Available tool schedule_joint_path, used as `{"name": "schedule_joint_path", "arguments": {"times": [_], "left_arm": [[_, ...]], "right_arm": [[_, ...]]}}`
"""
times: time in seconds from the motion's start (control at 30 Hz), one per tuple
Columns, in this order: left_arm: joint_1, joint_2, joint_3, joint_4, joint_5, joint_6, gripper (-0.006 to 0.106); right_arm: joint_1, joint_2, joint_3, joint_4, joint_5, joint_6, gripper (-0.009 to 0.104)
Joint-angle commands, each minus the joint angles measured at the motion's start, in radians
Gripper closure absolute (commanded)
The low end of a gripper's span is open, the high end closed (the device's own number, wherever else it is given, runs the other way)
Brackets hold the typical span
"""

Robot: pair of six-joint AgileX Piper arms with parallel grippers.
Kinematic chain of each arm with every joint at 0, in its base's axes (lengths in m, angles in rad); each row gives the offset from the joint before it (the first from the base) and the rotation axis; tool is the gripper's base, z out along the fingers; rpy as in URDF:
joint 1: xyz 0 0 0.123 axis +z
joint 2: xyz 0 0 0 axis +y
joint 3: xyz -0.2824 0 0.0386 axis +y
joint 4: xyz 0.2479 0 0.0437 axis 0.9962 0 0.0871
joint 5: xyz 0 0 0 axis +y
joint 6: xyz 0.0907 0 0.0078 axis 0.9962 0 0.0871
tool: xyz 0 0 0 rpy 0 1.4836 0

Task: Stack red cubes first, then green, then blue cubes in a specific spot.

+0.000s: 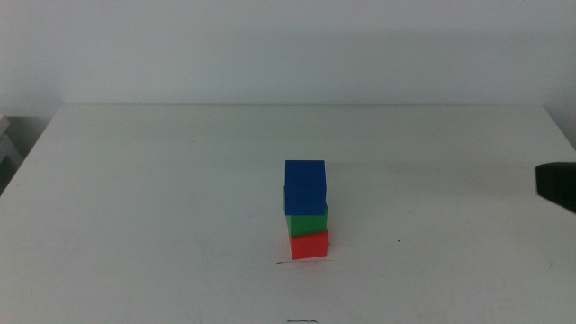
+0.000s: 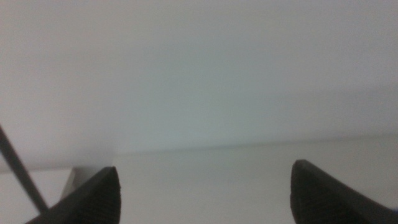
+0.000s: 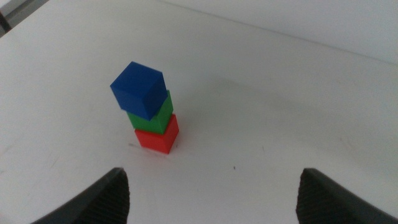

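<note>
White table [image 1: 135, 198], red cube [image 1: 310, 245], green [image 1: 307, 221], blue [image 1: 304, 186] stacked

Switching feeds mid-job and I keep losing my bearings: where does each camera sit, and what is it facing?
Middle: above the table, looking forward and down at the blue cube, green cube, red cube; right gripper at the edge.
Left wrist: faces wall and table edge; left gripper open.
Right wrist: faces the stack; right gripper open.
Shared: middle and right wrist show the stack.

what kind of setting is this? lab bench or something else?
Likely a lab test bench: a bare white table against a plain wall, only a red cube, green cube and blue cube stacked, both hands open and clear.
</note>
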Motion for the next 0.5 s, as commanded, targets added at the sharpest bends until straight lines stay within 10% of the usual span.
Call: {"name": "schedule_joint_path", "arguments": {"times": [0.0,0.23,0.47], "left_arm": [[-0.003,-0.067,0.112,0.022,-0.133,0.000,0.007],[-0.003,-0.305,0.517,0.025,-0.364,0.000,0.007],[-0.003,-0.480,0.850,0.025,-0.634,0.000,0.007]], "right_arm": [[-0.008,-0.028,0.037,-0.022,-0.163,-0.010,0.020],[-0.126,-0.221,0.373,-0.043,-0.617,-0.010,0.020],[-0.397,-0.495,0.672,-0.038,-0.636,-0.010,0.020]]}}
